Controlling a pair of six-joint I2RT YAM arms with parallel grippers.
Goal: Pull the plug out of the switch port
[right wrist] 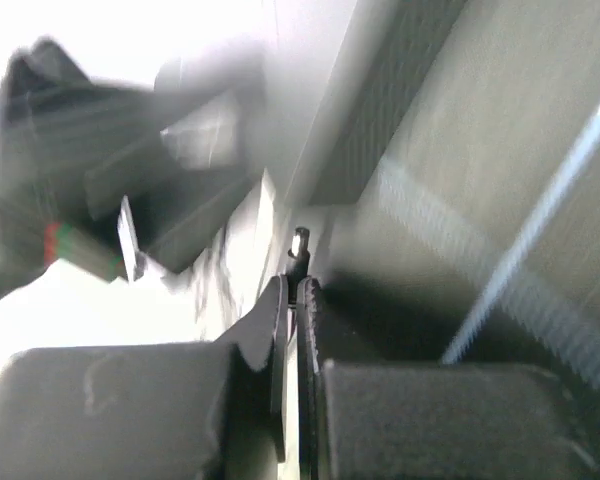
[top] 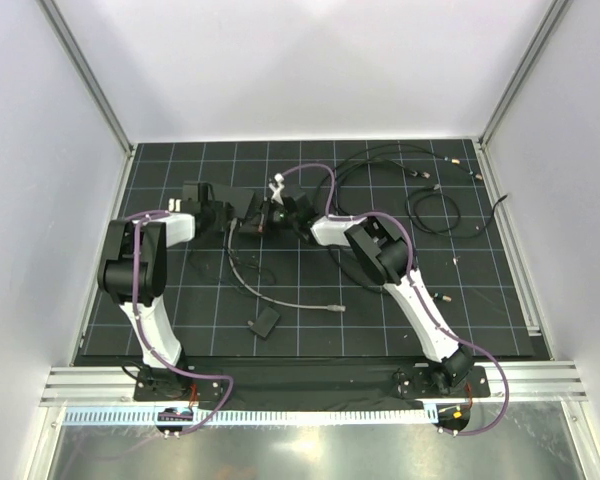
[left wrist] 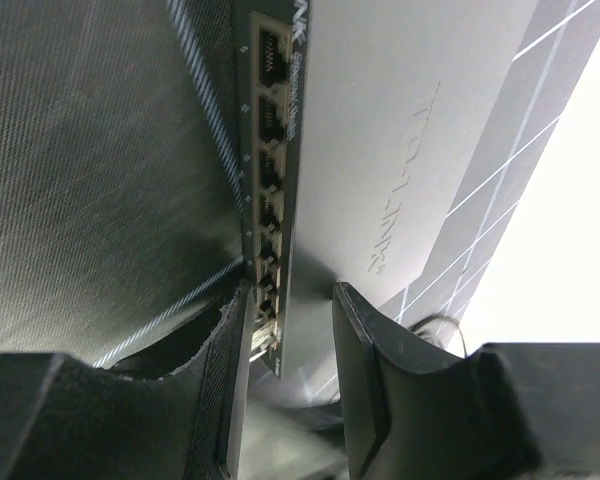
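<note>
The switch is a flat dark-grey box, tipped on its edge between my two grippers. In the left wrist view its port row faces left and a clear plug sits in the port nearest my fingers. My left gripper is shut on that end of the switch. My right gripper is shut on a thin dark piece with a bright tip, which looks like the plug. That view is blurred. From above, the right gripper is at the switch's right end.
A pale cable trails forward from under the switch to a loose plug. A small black block lies near the front. Black cables coil at the back right. White walls enclose the gridded mat.
</note>
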